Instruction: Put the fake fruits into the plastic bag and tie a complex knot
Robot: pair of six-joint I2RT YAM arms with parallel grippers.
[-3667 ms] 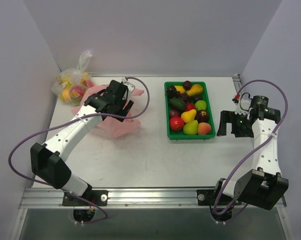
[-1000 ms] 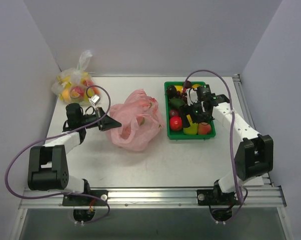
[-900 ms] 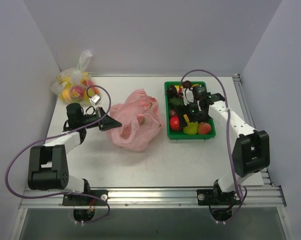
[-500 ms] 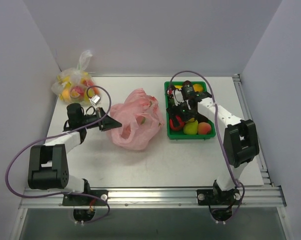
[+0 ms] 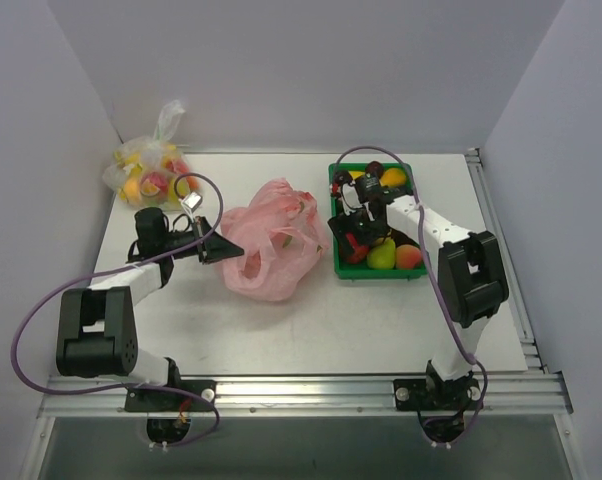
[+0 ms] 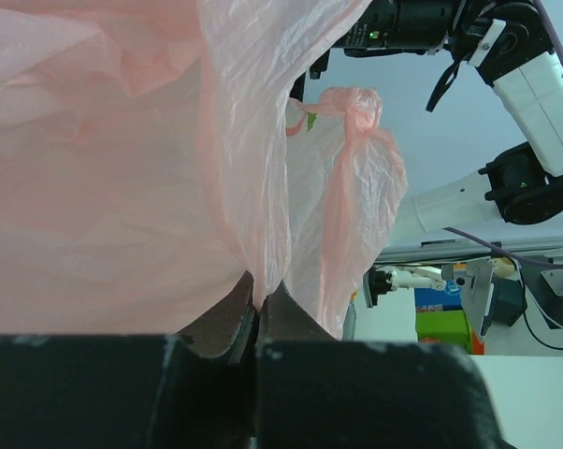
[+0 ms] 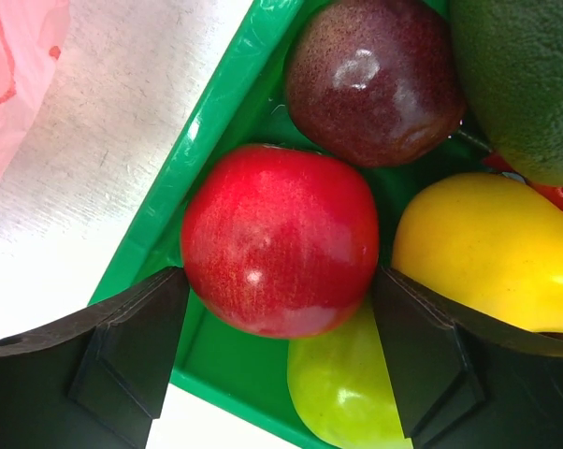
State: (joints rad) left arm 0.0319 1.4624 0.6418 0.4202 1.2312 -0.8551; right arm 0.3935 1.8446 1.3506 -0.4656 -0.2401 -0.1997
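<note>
Left gripper (image 6: 258, 313) pinches plastic bag (image 6: 122, 187) edge. Right gripper (image 7: 277, 351) spread wide, fingers (image 7: 132, 346) at 3 and 9 o'clock beside red apple (image 7: 280, 238), in green tray (image 7: 216, 112).

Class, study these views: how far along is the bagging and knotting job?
Done: the plastic bag is held open, with no fruit in it yet. In hand: the left tool is shut on the bag's film, while the open right tool straddles the red apple in the green tray. Left: that apple, the tray's other fruits, then the knot.

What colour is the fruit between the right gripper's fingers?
Red apple, clearest in the right wrist view.
</note>
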